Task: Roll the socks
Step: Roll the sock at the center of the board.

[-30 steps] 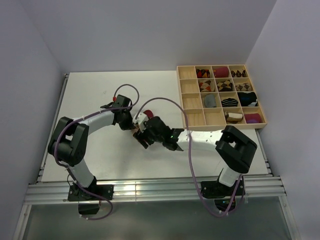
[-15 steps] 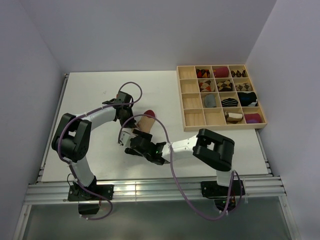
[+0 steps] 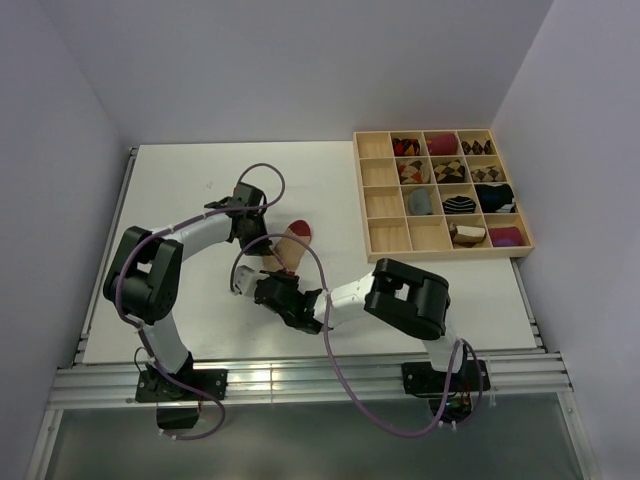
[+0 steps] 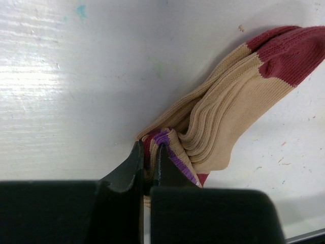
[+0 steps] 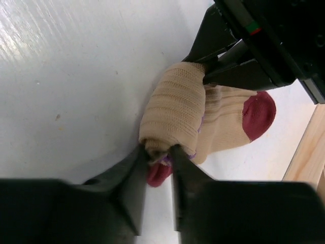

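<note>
**Sock (image 4: 238, 101) held by both claws on the white table (image 3: 180, 200)**

Left arm reaches in from the table's left side toward the middle. The left claw (image 4: 149, 155) is pressed together on the striped cuff end of the sock, so that dark-red and purple bands of fabric bunch up between its fingers. The sock is beige and ribbed. It lies on the table near the middle, just left of the tray (image 3: 389, 236). Its cuff part is folded over into a thick hump, and its dark-red toe lies flat, pointing away toward the tray.

On the wrist view of the right arm, the hump sits between the two claws. The left claw bites its far edge. The right claw (image 5: 158, 155) pinches its near edge, one finger on each side of the fold, with a bit of dark-red fabric showing between them.

From above, the right arm bends back across the table's front to reach this spot.

Farther right stands the wooden tray. It is divided into square compartments, and many of them hold rolled bundles (image 3: 459, 204) of socks.
</note>
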{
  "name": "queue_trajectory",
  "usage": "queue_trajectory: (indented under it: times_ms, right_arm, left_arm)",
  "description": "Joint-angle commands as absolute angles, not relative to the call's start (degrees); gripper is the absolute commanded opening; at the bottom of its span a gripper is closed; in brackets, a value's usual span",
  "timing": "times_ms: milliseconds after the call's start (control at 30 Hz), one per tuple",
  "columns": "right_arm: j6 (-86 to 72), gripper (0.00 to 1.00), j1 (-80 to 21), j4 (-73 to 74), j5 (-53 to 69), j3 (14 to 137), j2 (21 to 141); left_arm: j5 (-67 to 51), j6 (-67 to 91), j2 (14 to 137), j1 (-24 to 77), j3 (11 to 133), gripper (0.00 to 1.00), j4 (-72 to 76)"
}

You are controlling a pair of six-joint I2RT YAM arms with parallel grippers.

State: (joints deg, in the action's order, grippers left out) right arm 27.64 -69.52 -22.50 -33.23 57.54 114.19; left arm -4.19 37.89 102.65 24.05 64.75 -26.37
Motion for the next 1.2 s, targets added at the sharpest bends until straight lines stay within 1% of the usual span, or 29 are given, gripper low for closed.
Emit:
queue_trajectory:
  times_ms: [0, 33, 100, 133, 167, 200, 233, 267, 333, 367, 467, 533, 700, 733, 833, 933, 1067, 1167]
  right_arm:
    - [27.77, 0.24, -69.61, -25.92, -33.31, 58.71, 115.57]
    - [27.69, 0.12, -69.61, -25.84, -32.88, 58.62, 115.40]
    - [26.29, 0.02, -69.52, -25.93, -31.47, 57.66, 114.35]
    - [25.15, 0.00, -69.09, -24.97, -30.25, 57.31, 112.69]
    - [22.18, 0.00, -68.65, -23.92, -26.93, 57.04, 111.81]
    - [20.76, 0.00, -68.03, -23.04, -25.07, 56.87, 110.84]
    - [19.18, 0.00, -66.55, -21.20, -22.70, 56.34, 108.92]
    - [16.20, 0.00, -65.58, -20.31, -18.41, 56.25, 107.94]
    - [13.64, 0.00, -63.73, -18.64, -13.56, 55.46, 105.22]
    - [11.27, 0.00, -61.55, -18.20, -8.40, 54.76, 104.42]
    - [6.79, 0.00, -56.71, -17.05, -0.64, 53.44, 101.52]
    - [5.11, 0.00, -54.33, -16.09, 6.57, 53.35, 100.38]
    - [0.18, 0.00, -47.22, -13.98, 22.11, 55.28, 101.51]
    - [-0.43, 0.00, -46.15, -14.76, 27.72, 55.46, 102.64]
    - [-4.13, 0.00, -42.64, -13.98, 36.09, 57.91, 105.98]
    - [-6.05, 0.00, -40.96, -13.45, 39.63, 59.50, 108.62]
    - [-8.52, 0.00, -38.76, -12.14, 45.78, 62.39, 112.23]
    - [-9.66, 0.00, -37.80, -10.37, 46.84, 64.07, 114.25]
  left_arm:
    - [-3.34, 35.42, 104.06, 24.78, 63.90, 0.02, -29.09]
    - [-3.34, 35.33, 103.89, 24.79, 63.81, 0.02, -28.83]
    - [-3.16, 35.07, 103.45, 24.96, 63.63, 0.06, -28.39]
    - [-2.82, 35.16, 103.10, 24.96, 63.46, 0.08, -28.04]
    - [-2.64, 35.16, 102.14, 24.96, 63.28, 0.10, -27.69]
    - [-2.11, 35.16, 101.52, 24.96, 62.76, 0.17, -27.16]
    - [-1.85, 35.24, 100.12, 24.96, 62.41, 0.21, -25.68]
    - [-1.85, 35.33, 99.41, 24.96, 61.97, 0.28, -24.97]
    - [-1.76, 35.68, 97.66, 24.96, 60.82, 0.38, -23.30]
    - [-1.41, 35.68, 97.12, 24.96, 60.56, 0.47, -22.86]
    - [-0.35, 36.82, 94.75, 24.96, 59.15, 0.56, -21.01]
    - [-0.26, 37.53, 92.39, 24.79, 57.75, 0.60, -19.69]
    - [-0.26, 42.09, 87.46, 23.73, 54.06, 0.63, -16.09]
    - [-0.26, 42.71, 85.62, 23.56, 53.44, 0.63, -15.65]
    - [2.37, 44.91, 82.63, 23.47, 50.90, 0.65, -14.07]
    - [2.02, 45.44, 81.91, 23.47, 48.52, 0.65, -11.78]
    - [0.62, 45.88, 82.53, 23.47, 47.11, 0.63, -10.02]
    - [-0.70, 48.33, 81.21, 23.55, 44.22, 0.63, -6.60]
